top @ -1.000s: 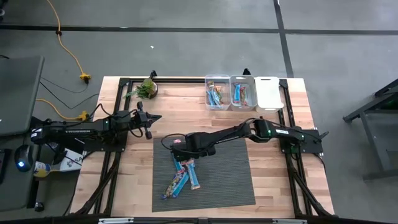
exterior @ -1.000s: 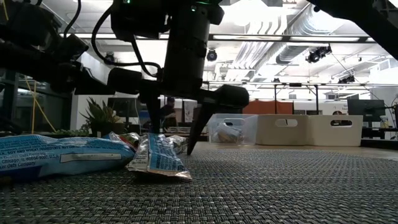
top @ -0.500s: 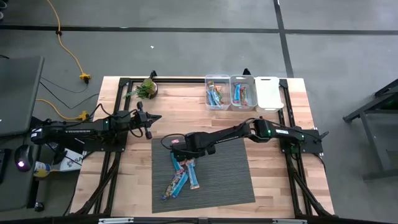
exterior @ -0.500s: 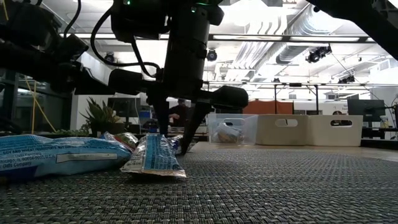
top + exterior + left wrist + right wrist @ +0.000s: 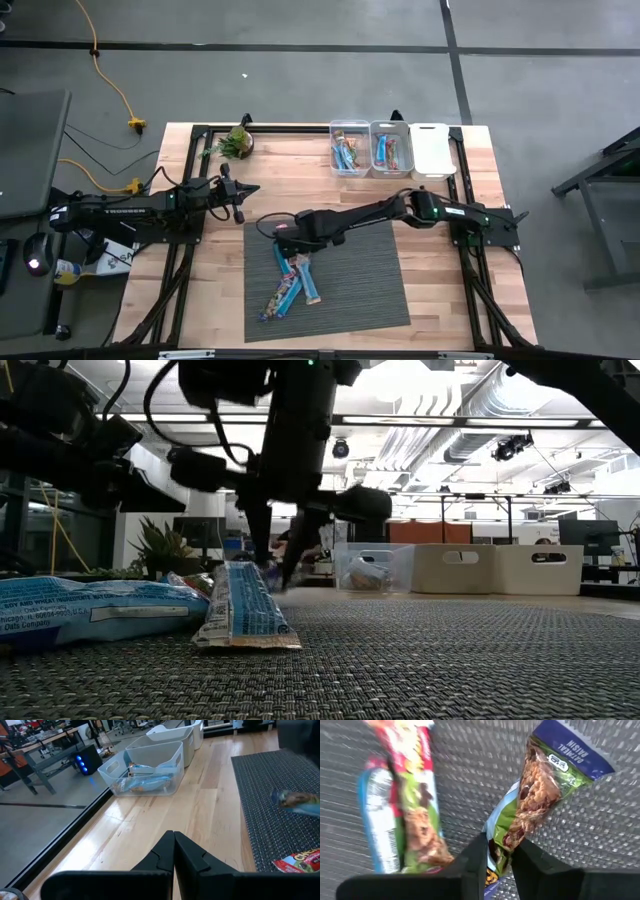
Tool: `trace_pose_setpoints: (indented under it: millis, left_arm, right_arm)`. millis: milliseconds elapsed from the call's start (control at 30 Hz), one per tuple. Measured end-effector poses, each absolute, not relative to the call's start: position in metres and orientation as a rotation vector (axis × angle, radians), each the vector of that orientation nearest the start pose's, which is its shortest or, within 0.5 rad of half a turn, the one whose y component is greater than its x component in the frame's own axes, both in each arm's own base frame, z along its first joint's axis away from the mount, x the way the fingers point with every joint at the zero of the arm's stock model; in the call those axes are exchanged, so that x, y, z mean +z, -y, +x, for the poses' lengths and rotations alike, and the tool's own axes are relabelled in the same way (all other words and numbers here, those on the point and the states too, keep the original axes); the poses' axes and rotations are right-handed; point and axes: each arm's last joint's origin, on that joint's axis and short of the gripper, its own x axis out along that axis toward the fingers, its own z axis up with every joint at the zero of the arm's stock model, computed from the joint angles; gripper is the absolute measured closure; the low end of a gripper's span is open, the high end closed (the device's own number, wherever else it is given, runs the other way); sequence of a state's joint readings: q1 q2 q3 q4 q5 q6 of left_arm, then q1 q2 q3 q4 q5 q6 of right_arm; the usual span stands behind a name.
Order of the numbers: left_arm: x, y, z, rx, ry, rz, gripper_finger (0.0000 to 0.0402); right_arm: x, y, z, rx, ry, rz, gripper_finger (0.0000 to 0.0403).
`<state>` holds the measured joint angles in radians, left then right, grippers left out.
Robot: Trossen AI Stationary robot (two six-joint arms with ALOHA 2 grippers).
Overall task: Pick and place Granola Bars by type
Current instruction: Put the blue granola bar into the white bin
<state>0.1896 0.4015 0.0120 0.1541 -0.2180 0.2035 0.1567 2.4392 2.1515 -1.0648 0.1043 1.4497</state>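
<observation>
Several granola bars point(image 5: 291, 276) in blue, green and red wrappers lie in a loose pile on the dark woven mat point(image 5: 360, 280). My right gripper point(image 5: 281, 232) reaches over the pile's far end and is nearly shut on a green-and-blue bar point(image 5: 545, 785). In the low view that gripper point(image 5: 276, 574) stands just behind a blue bar point(image 5: 238, 608). My left gripper point(image 5: 250, 190) waits shut over the bare wood left of the mat. My right gripper pinches one end of the green-and-blue bar point(image 5: 501, 851) between its two fingers point(image 5: 476, 854). The fingers come from above, slanting down, along the bar's length. The bar's other end point(image 5: 572, 750) lies on the mat.
Two clear bins point(image 5: 348, 148) point(image 5: 391, 148) holding bars and a white bin point(image 5: 432, 150) stand along the far edge. A small potted plant point(image 5: 237, 141) stands at the far left. The mat's right half and the wood around it are free.
My right gripper has nearly shut, its fingers drawing together on the bar's end, and its arm has risen slightly. In the low view the blue bar's far end has tipped upward while its near end stays on the mat.
</observation>
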Motion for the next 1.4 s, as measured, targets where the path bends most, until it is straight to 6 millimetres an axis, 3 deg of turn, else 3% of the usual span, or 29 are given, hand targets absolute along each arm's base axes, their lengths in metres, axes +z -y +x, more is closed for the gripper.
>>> trace_pose_setpoints:
  millis: [300,600,867,1167,1400]
  left_arm:
    - [0.147,-0.029,0.116,0.38,-0.278,0.203,0.0401]
    - [0.147,-0.029,0.116,0.38,-0.277,0.203,0.0401]
    - [0.147,-0.029,0.116,0.38,-0.277,0.203,0.0401]
    - [0.147,-0.029,0.116,0.38,-0.277,0.203,0.0401]
    - [0.147,-0.029,0.116,0.38,-0.278,0.203,0.0401]
  right_arm:
    - [0.212,-0.062,0.483,-0.891,-0.933,0.959,0.0346]
    - [0.26,-0.055,0.474,-0.82,-0.769,0.644,0.0348]
    - [0.272,-0.059,0.479,-0.708,-0.737,0.328,0.0348]
    - [0.279,-0.053,0.483,-0.717,-0.663,0.266,0.0352]
    - [0.299,-0.038,0.475,-0.761,-0.626,0.244,0.0353]
